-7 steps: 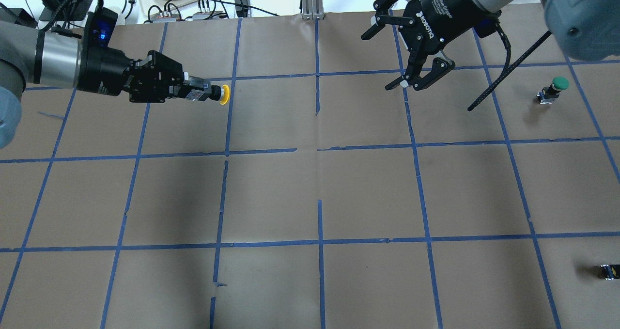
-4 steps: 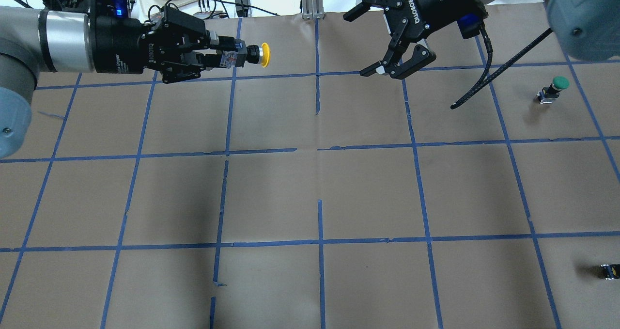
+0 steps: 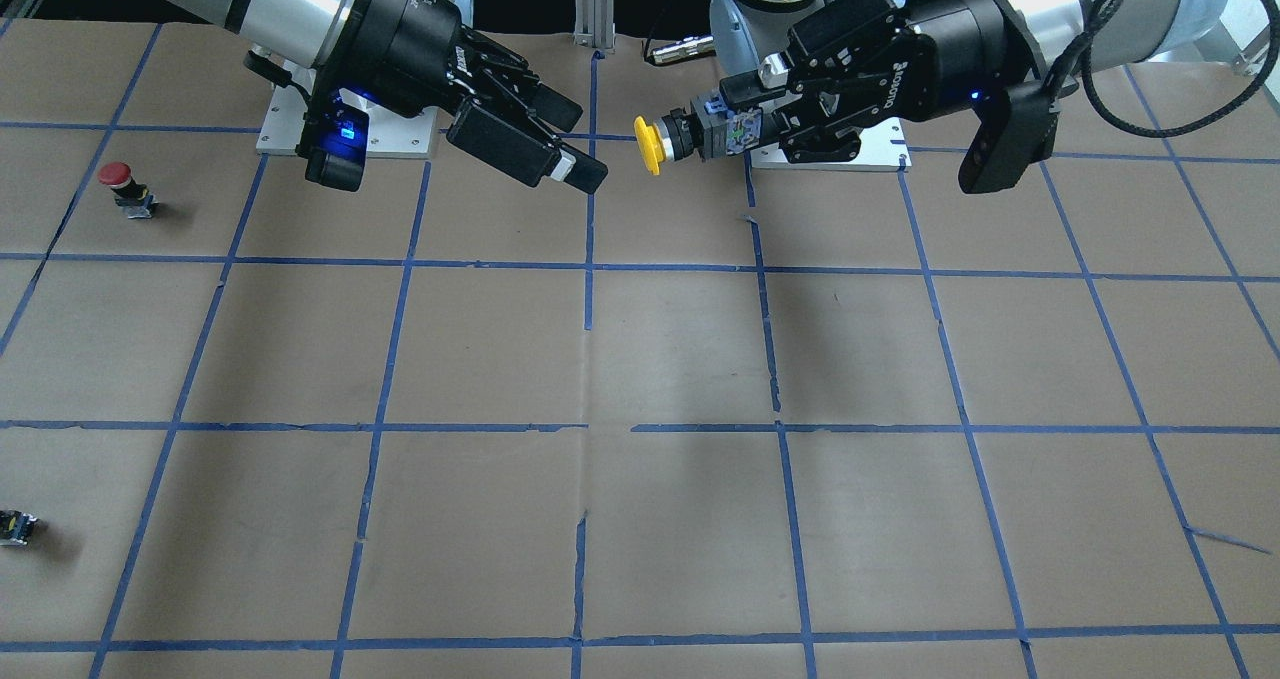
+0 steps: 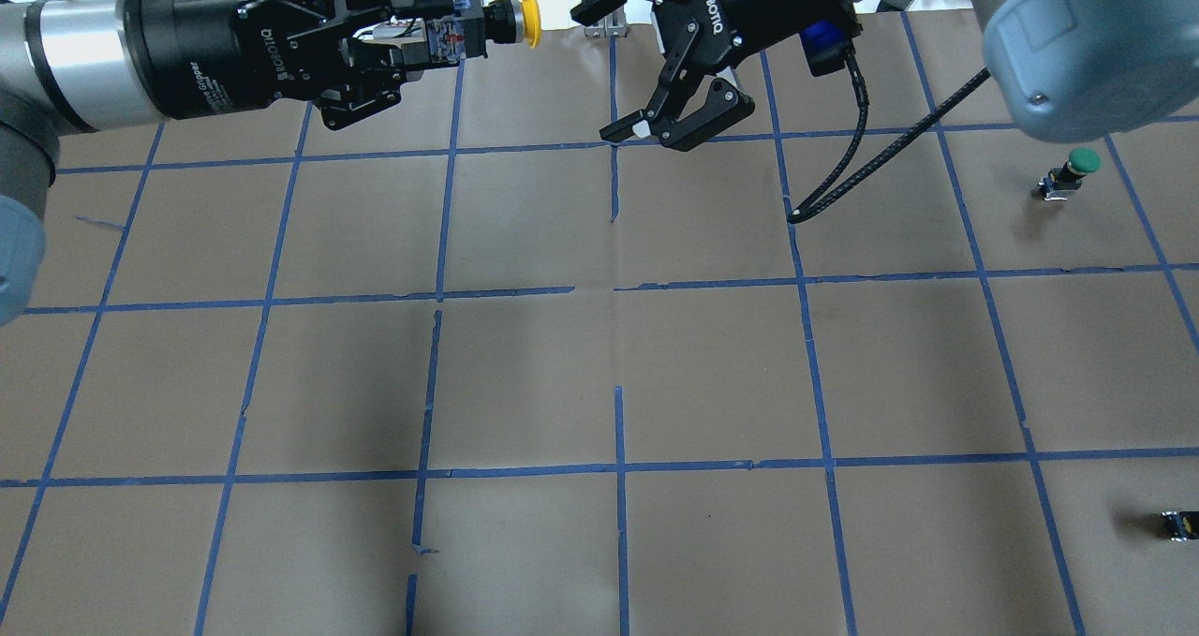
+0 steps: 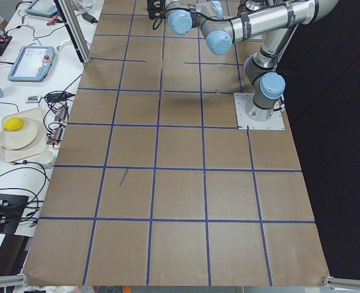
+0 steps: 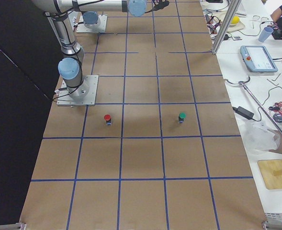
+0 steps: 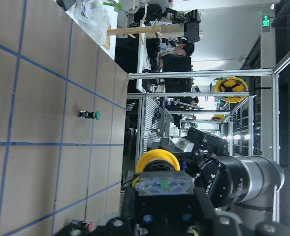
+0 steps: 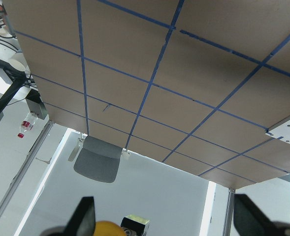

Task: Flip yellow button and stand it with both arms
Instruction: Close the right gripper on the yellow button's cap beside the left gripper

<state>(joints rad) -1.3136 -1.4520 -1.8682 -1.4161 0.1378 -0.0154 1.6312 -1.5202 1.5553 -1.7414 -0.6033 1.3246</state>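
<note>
The yellow button [image 4: 513,13] is held level in the air, its yellow cap pointing at my right gripper. My left gripper [image 4: 417,36] is shut on its black and grey body. In the front view the button [image 3: 652,145] sticks out of the left gripper [image 3: 762,124]. My right gripper [image 4: 607,72] is open and empty, its jaws spread just right of the cap and a small gap away; it also shows in the front view [image 3: 578,144]. The left wrist view shows the cap [image 7: 157,160] beyond the body. The right wrist view shows the cap [image 8: 108,230] low between the fingers [image 8: 83,217].
A green-capped button [image 4: 1077,170] stands on the right of the brown, blue-taped table [image 4: 618,364]. A red-capped button [image 3: 125,185] stands near the robot's right base. In the top view only its black body shows at the near right edge. Cables and dishes sit beyond the far edge.
My left gripper has carried the yellow button up and toward the table's far middle. My right gripper has moved left toward it, still open.
</note>
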